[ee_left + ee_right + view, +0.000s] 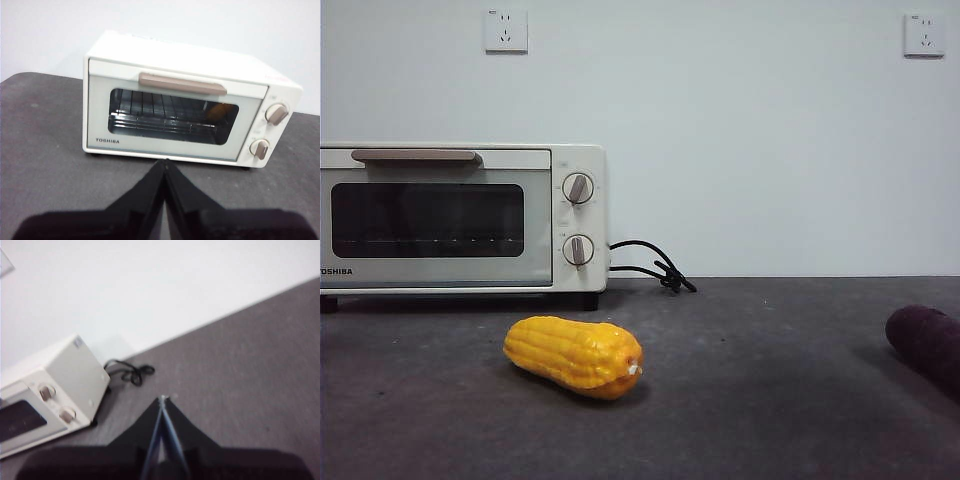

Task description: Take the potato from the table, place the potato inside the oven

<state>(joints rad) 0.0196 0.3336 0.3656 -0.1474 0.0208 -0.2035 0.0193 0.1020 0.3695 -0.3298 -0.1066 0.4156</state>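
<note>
The oven (460, 218) is seen at the back left of the worktop (770, 400), its door shut. Something tan, possibly the potato (218, 111), is glimpsed through the glass on the rack. A corn cob (574, 355) lies in front of the oven. The left hand (164, 162) and right hand (162, 399) are both pressed together, empty, above the worktop.

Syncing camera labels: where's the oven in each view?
Front view: oven at left, door shut, behind the corn.
Left wrist view: centre, beyond the shut fingers.
Right wrist view: lower left, partly cropped.
Shared landmark: its two knobs.
</note>
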